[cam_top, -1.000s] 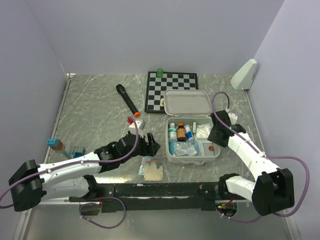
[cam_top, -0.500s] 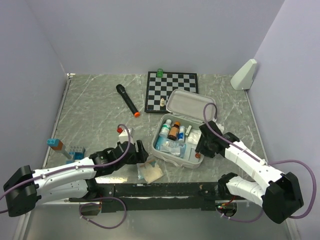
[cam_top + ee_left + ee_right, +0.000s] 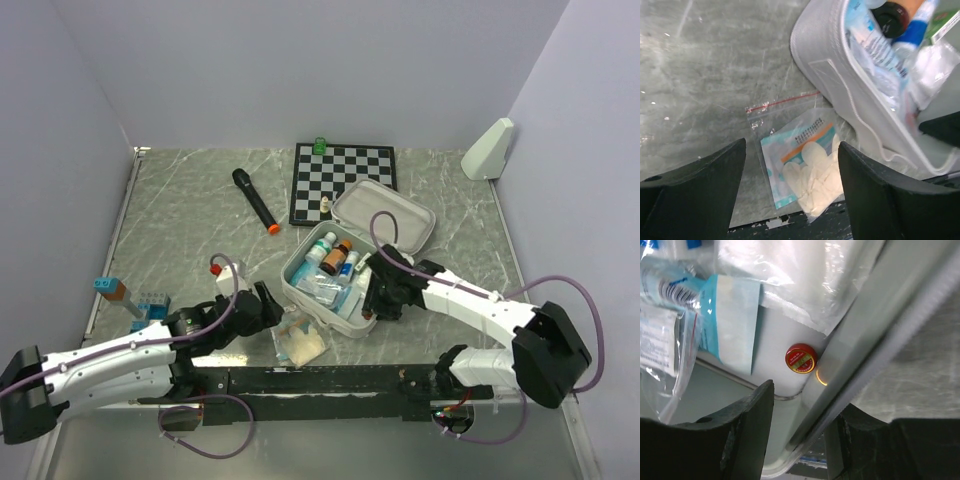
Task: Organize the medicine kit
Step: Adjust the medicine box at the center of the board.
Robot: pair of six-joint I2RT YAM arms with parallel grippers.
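The medicine kit sits open on the bench, near the front and a little right of centre. It is turned at a slant, with its lid leaning back toward the chessboard. It looks like a light, stiff plastic shell with smooth, probably slippery walls. The load inside is loose: small bottles, crinkly sachets and a little red-capped tin, so tilting or jerking the case would likely spill them. The thin upright rim is the sensible place to take hold. The right tool straddles it, one finger inside the tray and one outside the wall. The left tool is spread wide and holds nothing, hovering over a soft, floppy bag of gloves that lies just beside the kit's near corner. The bench is grey marbled, flat and slick-looking, so the case should slide easily. Plain pale walls close it in on three sides. A microphone lies well apart to the left, and a white wedge stands in the far right corner.
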